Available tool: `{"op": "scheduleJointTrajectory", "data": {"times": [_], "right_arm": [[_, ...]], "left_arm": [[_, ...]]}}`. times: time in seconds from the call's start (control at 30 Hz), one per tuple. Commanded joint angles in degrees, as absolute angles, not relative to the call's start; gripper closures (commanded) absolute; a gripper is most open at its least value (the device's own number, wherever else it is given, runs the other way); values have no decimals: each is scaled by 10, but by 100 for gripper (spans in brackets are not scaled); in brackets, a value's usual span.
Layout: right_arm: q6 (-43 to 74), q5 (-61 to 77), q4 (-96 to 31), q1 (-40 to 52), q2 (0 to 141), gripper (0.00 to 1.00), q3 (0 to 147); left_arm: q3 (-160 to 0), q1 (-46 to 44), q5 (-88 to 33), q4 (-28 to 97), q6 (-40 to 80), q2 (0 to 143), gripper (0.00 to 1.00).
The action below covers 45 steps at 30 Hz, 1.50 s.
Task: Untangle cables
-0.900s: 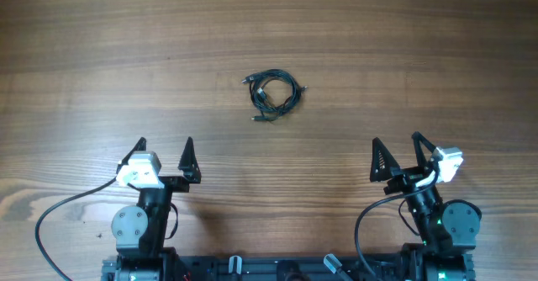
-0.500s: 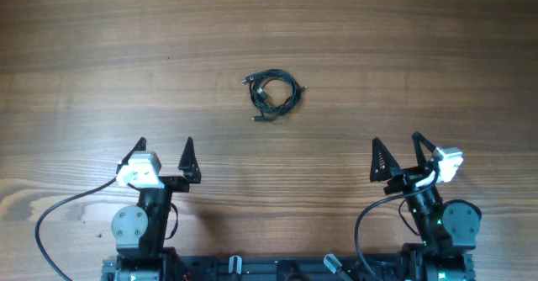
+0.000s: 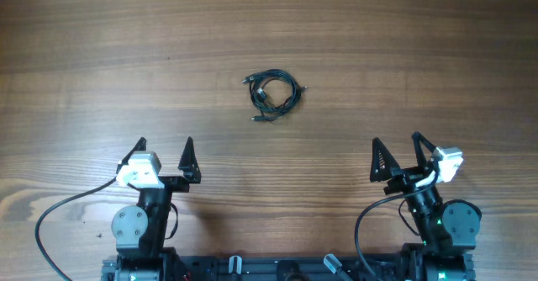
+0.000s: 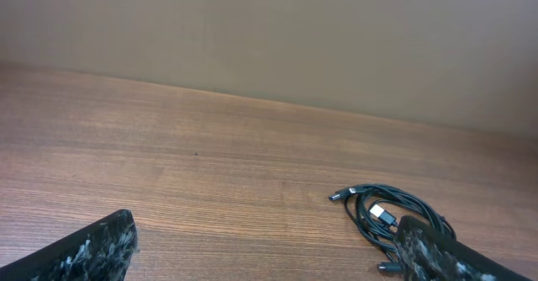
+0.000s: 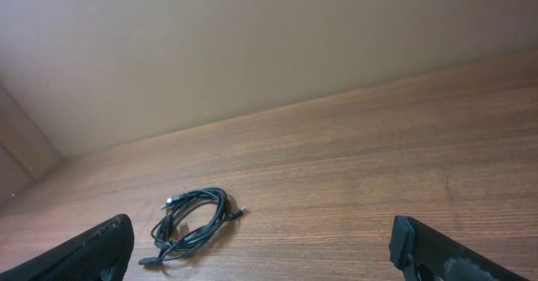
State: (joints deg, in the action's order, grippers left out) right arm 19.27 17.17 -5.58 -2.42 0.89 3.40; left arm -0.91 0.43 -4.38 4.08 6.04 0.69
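Lying on the brown wood-grain worktop [image 3: 437, 54]: a small bundle of very thin black cables [image 3: 274, 94], looped loosely into a rough ring, about mid-width and somewhat beyond the middle toward the far edge. Tiny plug ends [image 3: 245, 80] poking out of the ring at the far left, at the right and at the near left. Touching nothing but the worktop; well apart from both arms.

Parked at the near edge: the black left arm [image 3: 139, 222] at the near left and the black right arm [image 3: 437, 222] at the near right, each with a white camera block [image 3: 139, 170] at the wrist. Wide apart and holding nothing: the left jaws, with black pointed fingers [image 3: 189, 156] aimed toward the far side. Likewise spread wide and holding nothing: the right jaws, fingers [image 3: 379, 159] aimed the same way.

From the left wrist: cables [image 4: 388, 209] ahead and to the right, partly hidden behind the right-hand fingertip [image 4: 445, 254]; one plug with a pale face [image 4: 378, 212] showing within the loops. From the right wrist: cables [image 5: 192, 222] ahead and to the left, in full view between the two fingertips [image 5: 84, 249], nearer the left one. Beyond the worktop's far edge, a plain beige wall [image 5: 252, 45].
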Motion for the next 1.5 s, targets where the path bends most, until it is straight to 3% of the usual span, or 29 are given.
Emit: {"op": "scheduleJointTrajectory", "data": {"times": [0.0,0.23,0.47,0.57,0.73,0.87,0.93,1.1,1.23,1.37,1.47], "right_arm": [[196,181,-54,-25,3,0,31],[197,181,-54,-25,3,0,31],[406,178,-45,-25,4,0,31],[337,259,-47,-25,24,0,31],[230,330,-61,-25,185,0,175],[119,424,-259,-24,402,0,446],[97,389,-374,-24,487,0,568],[70,401,-436,-23,616,0,624],[-14,377,-437,50,703,0,640],[-80,251,-456,194,790,0,717],[-105,214,-394,263,840,0,725]], "left_arm": [[-4,1,-51,41,47,4,0],[-4,1,-51,40,47,4,0],[-4,1,-141,21,170,4,0],[-6,1,-186,-9,288,4,0],[-206,0,-214,167,195,112,0],[-448,-16,-216,283,195,305,0],[-550,-23,-216,369,195,383,0],[-598,-24,-223,441,203,477,0],[-628,-41,-255,462,170,574,1],[-741,-96,-135,535,135,679,0],[-766,-104,-119,539,134,708,0]]}}
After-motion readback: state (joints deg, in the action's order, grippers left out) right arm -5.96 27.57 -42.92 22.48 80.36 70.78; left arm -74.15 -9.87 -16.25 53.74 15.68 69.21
